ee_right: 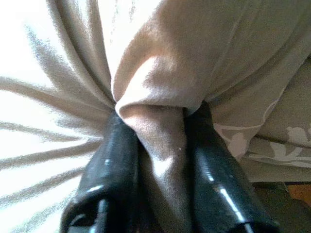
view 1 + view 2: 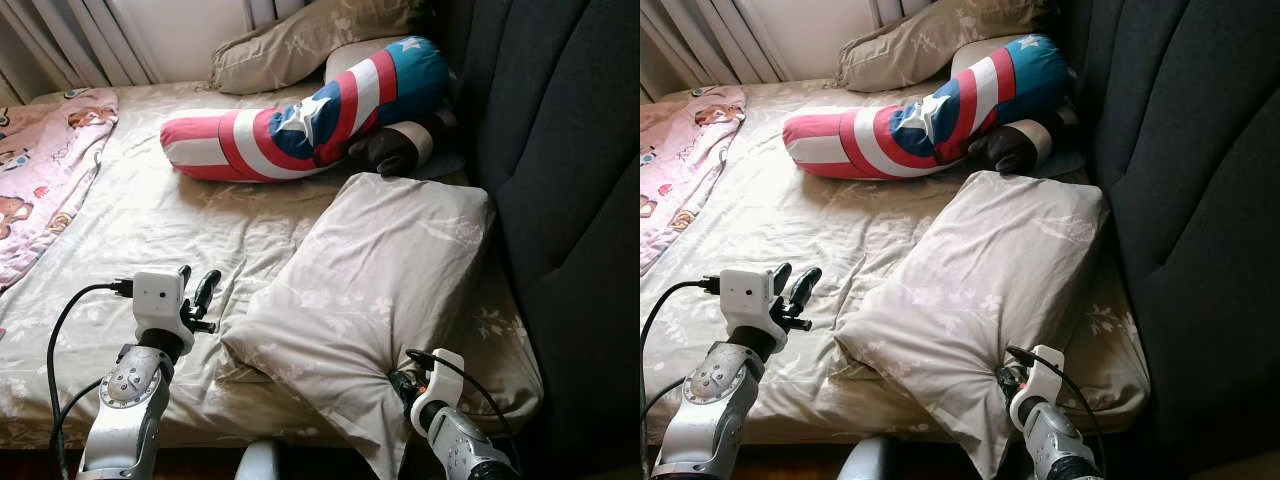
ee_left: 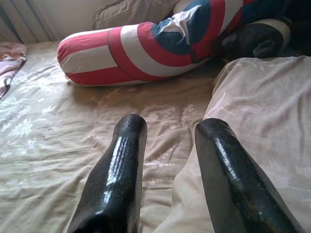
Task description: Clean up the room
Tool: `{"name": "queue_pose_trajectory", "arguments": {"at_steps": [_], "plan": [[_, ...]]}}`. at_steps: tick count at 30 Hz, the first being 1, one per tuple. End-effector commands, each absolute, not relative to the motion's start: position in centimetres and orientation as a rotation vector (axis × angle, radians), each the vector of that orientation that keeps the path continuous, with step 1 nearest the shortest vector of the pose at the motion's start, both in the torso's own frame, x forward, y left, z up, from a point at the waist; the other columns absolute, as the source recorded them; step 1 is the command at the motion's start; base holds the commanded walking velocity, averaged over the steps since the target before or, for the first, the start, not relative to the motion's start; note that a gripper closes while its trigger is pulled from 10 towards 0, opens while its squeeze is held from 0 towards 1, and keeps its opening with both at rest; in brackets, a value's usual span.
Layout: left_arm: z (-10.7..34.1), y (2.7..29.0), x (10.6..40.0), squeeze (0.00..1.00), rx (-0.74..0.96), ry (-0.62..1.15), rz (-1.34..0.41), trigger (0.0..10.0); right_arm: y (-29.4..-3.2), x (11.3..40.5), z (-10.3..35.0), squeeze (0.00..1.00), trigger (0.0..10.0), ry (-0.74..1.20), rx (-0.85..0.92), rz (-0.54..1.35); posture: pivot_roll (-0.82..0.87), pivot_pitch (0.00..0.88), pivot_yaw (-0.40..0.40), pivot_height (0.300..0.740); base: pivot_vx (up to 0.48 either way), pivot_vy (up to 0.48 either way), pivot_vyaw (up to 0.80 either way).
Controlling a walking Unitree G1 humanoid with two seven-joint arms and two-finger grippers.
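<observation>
At the bed's [image 2: 150, 230] five o'clock, right end effector [image 1: 155, 141] pinches soft, light pillow [image 2: 370, 270] corner; left end effector [image 2: 197, 290] gapes, empty.

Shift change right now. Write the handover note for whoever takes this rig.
Right gripper: shut on a bunched fold at the near edge of the beige pillow.
Left gripper: open, held over the bed sheet beside that pillow, touching nothing.
Striped bolster lies across the bed further back; pink blanket at the far left.
Done: pillow gripped.
Left: place the pillow, straighten the bolster and blanket.
</observation>
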State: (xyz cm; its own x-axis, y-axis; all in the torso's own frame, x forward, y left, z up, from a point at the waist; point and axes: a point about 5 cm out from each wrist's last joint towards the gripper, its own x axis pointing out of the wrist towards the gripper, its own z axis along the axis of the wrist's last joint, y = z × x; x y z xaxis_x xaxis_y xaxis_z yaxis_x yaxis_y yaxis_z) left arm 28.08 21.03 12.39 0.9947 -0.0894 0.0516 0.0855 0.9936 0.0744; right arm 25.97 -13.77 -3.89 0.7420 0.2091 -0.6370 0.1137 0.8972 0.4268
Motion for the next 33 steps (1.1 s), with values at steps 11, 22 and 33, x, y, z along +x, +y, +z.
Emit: {"name": "queue_pose_trajectory", "arguments": {"at_steps": [11,22,33], "plan": [[12.0,21.1,28.9,0.0,0.07,-0.059,-0.07,10.0,-17.1,24.8,-4.8,0.0,0.0,0.81,0.364,-0.107,0.11,0.026,0.059,0.635,0.0,0.0,0.0],[10.6,21.1,29.2,0.0,0.057,-0.041,-0.06,10.0,-24.4,25.7,-2.6,0.0,0.0,0.687,0.197,-0.333,0.04,0.0,0.028,0.635,0.0,0.0,0.0],[10.2,21.7,29.4,0.0,0.06,-0.039,-0.042,10.0,-32.8,25.7,1.8,0.0,0.0,0.556,-0.03,-0.621,-0.01,0.0,0.048,0.635,0.0,0.0,0.0]]}}
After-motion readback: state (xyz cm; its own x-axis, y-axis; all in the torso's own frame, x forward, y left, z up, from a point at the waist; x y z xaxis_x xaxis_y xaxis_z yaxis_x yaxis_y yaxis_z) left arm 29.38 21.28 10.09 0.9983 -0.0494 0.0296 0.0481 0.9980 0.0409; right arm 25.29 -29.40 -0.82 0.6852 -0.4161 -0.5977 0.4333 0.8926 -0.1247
